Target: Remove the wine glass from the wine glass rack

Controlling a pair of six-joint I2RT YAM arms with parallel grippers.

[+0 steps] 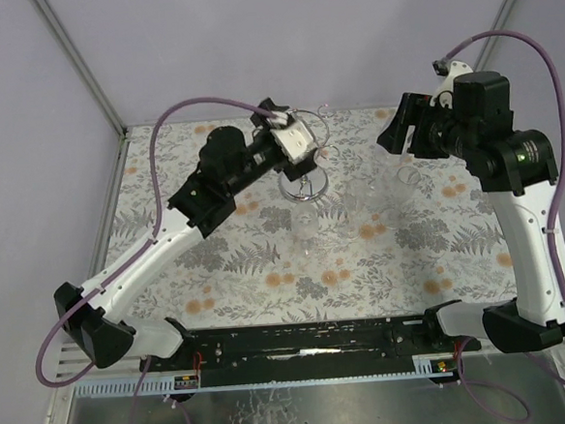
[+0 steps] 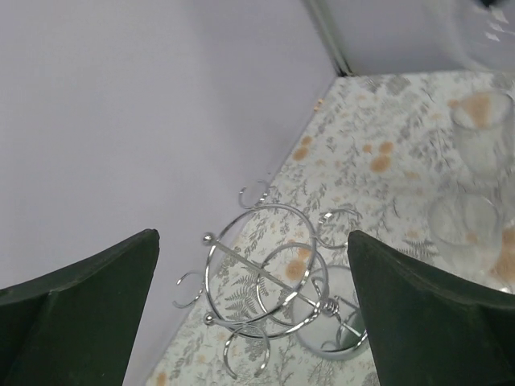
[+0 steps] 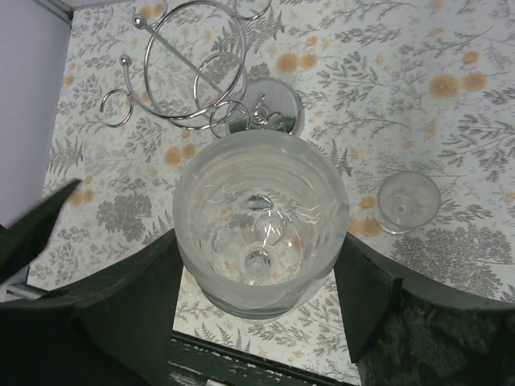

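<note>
Right hand (image 3: 257,281) grips one wine glass (image 3: 257,225) near one rack (image 3: 272,106).

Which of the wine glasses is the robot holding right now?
The wine glass held in the right gripper, seen straight down its bowl by that wrist camera. The other glass in that view stands free on the flowered tablecloth, untouched.

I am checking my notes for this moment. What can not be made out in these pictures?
Top view: upper rings of the rack, partly behind the left gripper.
Left wrist view: the glasses at the right edge, blurred, some cut off.
Right wrist view: the stem of the wine glass, distorted through its own bowl.
</note>
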